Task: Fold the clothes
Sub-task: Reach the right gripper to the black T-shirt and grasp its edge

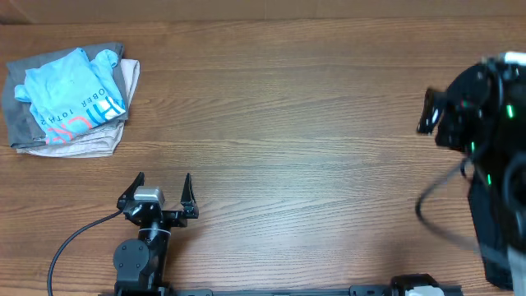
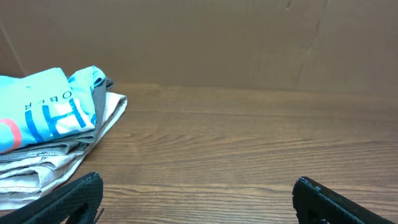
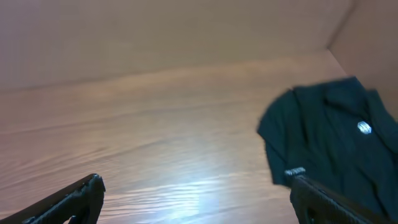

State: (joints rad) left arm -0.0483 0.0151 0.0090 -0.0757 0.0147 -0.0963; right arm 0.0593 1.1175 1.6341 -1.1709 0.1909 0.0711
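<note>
Though well apart from the black T-shirt point(image 3: 329, 137), a folded pile point(image 1: 70, 99) far-left.

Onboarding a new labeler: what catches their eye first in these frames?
The stack of folded clothes at the far left of the table, topped by a light blue printed shirt, grabs attention first. Next is the rumpled black T-shirt with a small round white logo, visible most clearly in the right wrist view. The left pincer sits open and empty near the front edge.
</note>
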